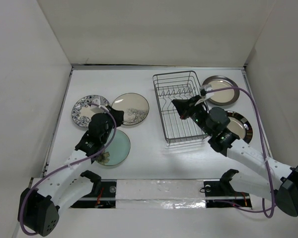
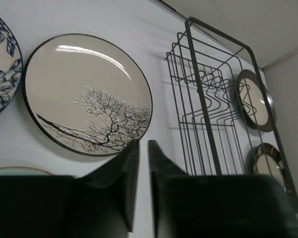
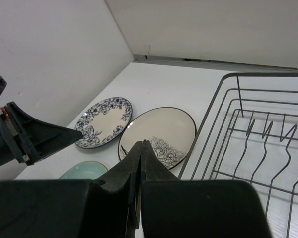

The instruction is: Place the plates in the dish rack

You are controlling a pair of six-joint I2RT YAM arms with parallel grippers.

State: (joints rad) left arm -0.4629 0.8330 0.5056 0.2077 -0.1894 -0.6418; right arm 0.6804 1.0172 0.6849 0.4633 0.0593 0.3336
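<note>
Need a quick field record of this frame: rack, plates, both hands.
rack: dish rack, no plates in it
left of rack: tree-print plate, patterned plate, green plate, all lying flat
right of rack: far dark-rimmed plate and near dark-rimmed plate, lying flat, the near one partly hidden
left hand: by the tree-print plate's edge, jaws narrowly apart, nothing between them
right hand: above the rack, shut, holding nothing
loaded: none of five
</note>
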